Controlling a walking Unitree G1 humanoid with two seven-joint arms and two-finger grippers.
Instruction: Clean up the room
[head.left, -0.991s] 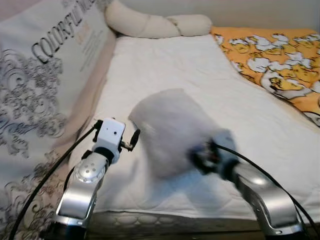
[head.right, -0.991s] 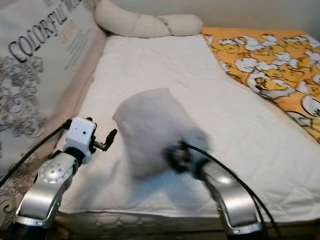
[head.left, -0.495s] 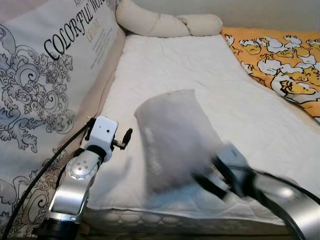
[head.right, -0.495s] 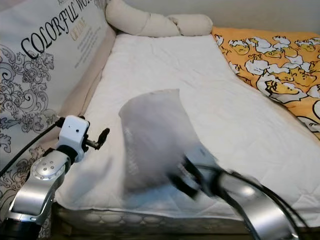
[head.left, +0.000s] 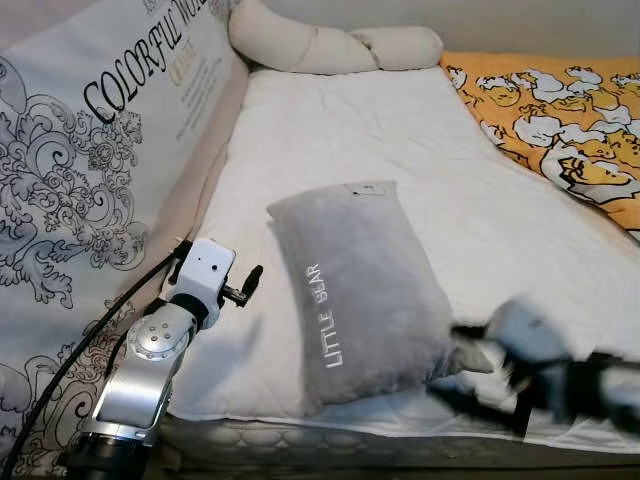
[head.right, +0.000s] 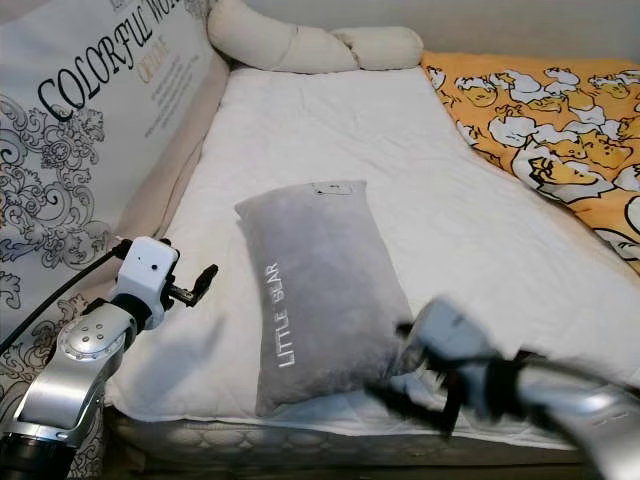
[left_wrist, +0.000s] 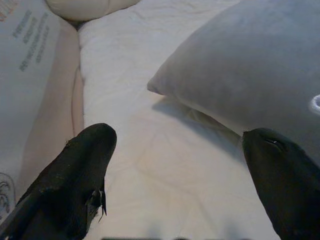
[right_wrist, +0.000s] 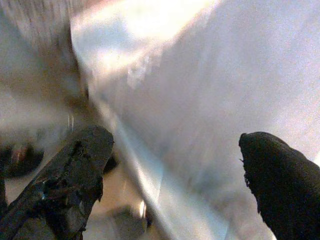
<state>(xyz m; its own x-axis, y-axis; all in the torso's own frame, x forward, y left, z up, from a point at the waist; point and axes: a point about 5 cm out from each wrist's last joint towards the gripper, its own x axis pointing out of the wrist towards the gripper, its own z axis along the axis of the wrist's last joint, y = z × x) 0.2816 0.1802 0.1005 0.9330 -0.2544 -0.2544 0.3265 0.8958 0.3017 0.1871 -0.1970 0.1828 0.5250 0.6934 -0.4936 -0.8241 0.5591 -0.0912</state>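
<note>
the grey "little bear" pillow (head.left: 362, 288) now lies flat on the white mattress (head.left: 330, 130), no longer held up. the right gripper (head.left: 485, 385), blurred at its 4 o'clock corner, has its jaws released; left gripper (left_wrist: 180, 165) jaws also spread, idle at 9 o'clock.

Bed with white quilted mattress (head.left: 330, 130), centre frame. Printed side panel (head.left: 90, 170) with black scrollwork and lettering, left; cream bolster (head.left: 330, 45) top; orange duck-print blanket (head.left: 560, 110), upper right.
</note>
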